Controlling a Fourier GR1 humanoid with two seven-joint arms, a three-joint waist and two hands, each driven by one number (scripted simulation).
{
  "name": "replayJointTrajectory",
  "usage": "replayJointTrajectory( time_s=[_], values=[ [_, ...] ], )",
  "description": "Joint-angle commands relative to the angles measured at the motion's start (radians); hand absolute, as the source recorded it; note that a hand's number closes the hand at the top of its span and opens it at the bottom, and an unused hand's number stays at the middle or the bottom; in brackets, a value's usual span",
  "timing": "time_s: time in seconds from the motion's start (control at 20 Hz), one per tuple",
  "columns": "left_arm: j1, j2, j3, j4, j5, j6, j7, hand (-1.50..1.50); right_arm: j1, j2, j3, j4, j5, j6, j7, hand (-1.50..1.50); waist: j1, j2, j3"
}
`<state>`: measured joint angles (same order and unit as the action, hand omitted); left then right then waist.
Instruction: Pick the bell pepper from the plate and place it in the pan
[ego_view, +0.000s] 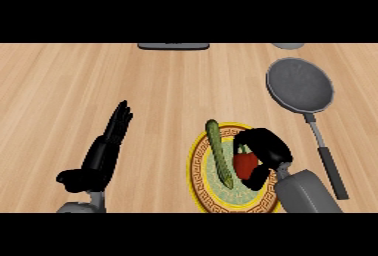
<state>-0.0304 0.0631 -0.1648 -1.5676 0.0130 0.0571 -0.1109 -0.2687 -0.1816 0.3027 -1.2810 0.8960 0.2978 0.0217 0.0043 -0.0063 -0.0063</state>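
Fingers (260, 142) of the right hand (264, 150) are curled over the pepper (245, 162), with the thumb (257, 177) closing from 5 o'clock; the red pepper is seen in the gap between them, so the hand is judged to be closed round it. Whether the pepper is lifted clear of the plate (198, 165) cannot be told. The pepper sits at the plate's 3 o'clock side, just beside a long green vegetable (219, 155) whose axis runs from 12 to 6 o'clock across the plate. The pan (299, 85) lies at 1 o'clock from the fingers, well apart, its handle (328, 160) trailing back toward 5 o'clock just to the right of the hand. The coming move is judged to be a lift and a carry toward 12 o'clock, clear of the handle, and the right hand is much the nearer. The left hand (103, 152) is rested open at the view's left on the bench (74, 90), fingers pointing to 12 o'clock.
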Motion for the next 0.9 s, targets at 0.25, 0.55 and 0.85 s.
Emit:
replayJointTrajectory(
  time_s=[0.25, 0.55, 0.85],
  values=[
    [-0.005, 0.004, -0.017, -0.008, 0.002, -0.024, 0.004, 0.00, -0.271, 0.179, -0.085, 0.066, 0.226, -0.363, 0.638, 1.50, 0.043, 0.008, 0.005],
    [-0.026, -0.032, -0.018, 0.051, -0.012, 0.001, -0.026, 0.00, -0.460, 0.181, -0.035, 0.100, 0.310, -0.558, 0.829, 1.50, 0.024, 0.011, 0.006],
    [0.003, -0.014, -0.012, 0.008, -0.007, -0.014, -0.012, 0.00, -0.550, 0.181, -0.074, 0.184, 0.289, -0.721, 0.971, 1.50, 0.018, 0.009, 0.006]
  ],
)
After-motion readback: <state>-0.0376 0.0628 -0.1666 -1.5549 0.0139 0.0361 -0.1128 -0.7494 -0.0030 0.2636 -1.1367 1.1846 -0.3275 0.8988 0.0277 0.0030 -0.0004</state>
